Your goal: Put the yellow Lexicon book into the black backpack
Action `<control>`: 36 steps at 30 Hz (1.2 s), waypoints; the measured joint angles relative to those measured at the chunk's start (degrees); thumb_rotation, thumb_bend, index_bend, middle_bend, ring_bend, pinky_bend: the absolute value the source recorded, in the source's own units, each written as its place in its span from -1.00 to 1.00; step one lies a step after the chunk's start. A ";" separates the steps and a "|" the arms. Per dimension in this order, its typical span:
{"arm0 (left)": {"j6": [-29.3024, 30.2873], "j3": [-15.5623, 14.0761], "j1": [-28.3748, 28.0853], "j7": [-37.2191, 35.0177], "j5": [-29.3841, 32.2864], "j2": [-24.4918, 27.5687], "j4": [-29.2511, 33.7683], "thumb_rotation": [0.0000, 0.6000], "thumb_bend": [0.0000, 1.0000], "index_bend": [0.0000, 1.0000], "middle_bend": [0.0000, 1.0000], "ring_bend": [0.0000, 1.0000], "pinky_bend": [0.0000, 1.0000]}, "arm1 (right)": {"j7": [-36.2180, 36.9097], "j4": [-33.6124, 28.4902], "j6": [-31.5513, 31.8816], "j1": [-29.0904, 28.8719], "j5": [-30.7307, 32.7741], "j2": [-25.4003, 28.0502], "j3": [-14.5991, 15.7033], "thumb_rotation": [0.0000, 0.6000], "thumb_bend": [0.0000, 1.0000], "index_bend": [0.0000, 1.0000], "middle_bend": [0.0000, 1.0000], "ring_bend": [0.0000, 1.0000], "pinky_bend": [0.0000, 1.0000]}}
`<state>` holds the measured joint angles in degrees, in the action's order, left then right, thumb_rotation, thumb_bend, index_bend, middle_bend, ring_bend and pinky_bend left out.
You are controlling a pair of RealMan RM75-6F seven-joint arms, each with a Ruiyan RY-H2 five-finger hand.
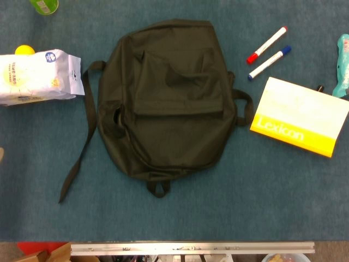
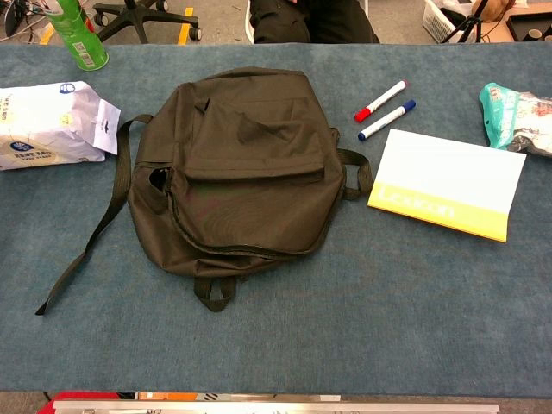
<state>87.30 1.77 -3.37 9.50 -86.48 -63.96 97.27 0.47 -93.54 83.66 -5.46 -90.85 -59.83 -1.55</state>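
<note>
Zero hands in either view, so no fingers to report on: whether they are released, clenched or grasping anything cannot be told, since neither arm shows.

Task progress, judged from the layout: nothing done yet. Flat rectangular book with a pale cover and a yellow band printed "Lexicon" (image 1: 299, 116) (image 2: 448, 183) lies face up on the blue felt-covered counter (image 1: 218, 207) (image 2: 388, 328), to the right of the bag, near it but not touching the body; its near-left corner sits just beside the bag's right side loop. Still left: pick up the book, get the bag open, slide it in.

Black soft fabric backpack (image 1: 169, 98) (image 2: 241, 164) lies flat, front side up, roughly mid-counter, top handle loop toward the camera side. Front pocket flap lies down. A zip line curves along the lower edge; looks mostly closed, though I cannot tell for sure whether any gap is open. Contents hidden; bag looks flat, likely little inside. One long strap trails off to the left and toward the near edge.

Other items: red-capped white marker (image 1: 266, 45) (image 2: 379, 101) and blue-capped white marker (image 1: 269, 62) (image 2: 386, 120) lie side by side beyond the book. White crinkly plastic pouch with printing (image 1: 38, 76) (image 2: 52, 122) sits far left, well apart from the book. Green cylindrical can (image 1: 44, 5) (image 2: 79, 36) at the far left corner. Teal snack packet (image 1: 342, 64) (image 2: 516, 116) at the right edge, near the book's far corner.
</note>
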 measured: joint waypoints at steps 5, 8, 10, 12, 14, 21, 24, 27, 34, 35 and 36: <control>-0.19 -0.19 -0.07 0.27 -0.30 -0.01 -0.04 1.00 -0.64 -0.63 -0.59 -0.61 -0.63 | -0.14 -0.23 0.19 0.11 0.06 0.19 0.06 1.00 -0.91 -0.24 -0.15 -0.45 -0.24; 0.16 -0.21 -0.02 0.06 -0.69 0.00 -0.03 1.00 -0.64 -0.63 -0.59 -0.61 -0.63 | -0.41 -0.73 0.13 0.19 0.31 0.58 0.08 1.00 -0.91 -0.24 -0.15 -0.45 -0.24; 0.42 -0.17 0.02 -0.16 -0.90 0.00 -0.03 1.00 -0.64 -0.63 -0.59 -0.61 -0.63 | -0.55 -1.08 0.12 0.19 0.51 0.81 0.01 1.00 -0.91 -0.24 -0.15 -0.44 -0.24; 0.56 -0.12 0.03 -0.26 -1.06 -0.04 -0.07 1.00 -0.64 -0.63 -0.59 -0.61 -0.63 | -0.64 -1.36 0.06 0.14 0.59 0.92 -0.06 1.00 -0.91 -0.24 -0.15 -0.44 -0.24; 0.62 -0.11 0.01 -0.29 -1.18 -0.06 -0.13 1.00 -0.64 -0.63 -0.59 -0.61 -0.63 | -0.76 -1.56 -0.22 -0.01 0.63 0.96 -0.06 1.00 -0.91 -0.24 -0.15 -0.45 -0.24; 0.21 -0.37 -0.21 -0.18 -1.70 0.04 -0.16 1.00 -0.64 -0.63 -0.59 -0.61 -0.63 | -1.82 -2.72 -3.30 -1.22 0.66 0.87 0.44 1.00 -0.91 -0.24 -0.15 -0.44 -0.24; 0.06 -0.41 -0.26 -0.31 -1.70 0.10 -0.15 1.00 -0.64 -0.63 -0.59 -0.61 -0.63 | -2.75 -3.58 -5.37 -2.14 0.88 0.80 0.65 1.00 -0.91 -0.24 -0.15 -0.45 -0.24; -0.04 -0.59 -0.26 -0.44 -1.86 0.05 -0.29 1.00 -0.64 -0.63 -0.59 -0.61 -0.63 | -3.74 -4.38 -7.93 -3.35 1.21 0.53 0.82 1.00 -0.91 -0.24 -0.15 -0.45 -0.24; -0.23 -1.14 -0.20 -1.10 -2.52 0.10 -0.28 1.00 -0.64 -0.63 -0.59 -0.61 -0.63 | -6.71 -4.84 -15.09 -6.78 3.16 -2.23 1.18 1.00 -0.92 -0.24 -0.17 -0.44 -0.24; -0.23 -1.21 -0.19 -1.24 -2.63 0.14 -0.29 1.00 -0.64 -0.63 -0.59 -0.61 -0.63 | -7.46 -4.81 -15.79 -7.11 3.56 -2.76 1.23 1.00 -0.92 -0.24 -0.18 -0.44 -0.24; -0.23 -1.30 -0.17 -1.45 -2.79 0.19 -0.34 1.00 -0.64 -0.63 -0.59 -0.61 -0.63 | -8.29 -4.77 -16.38 -7.40 4.00 -3.30 1.27 1.00 -0.92 -0.24 -0.19 -0.43 -0.24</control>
<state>87.07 0.47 -3.54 8.05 -89.27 -63.77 96.93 -7.82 -98.31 67.28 -12.86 -86.85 -63.13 -0.28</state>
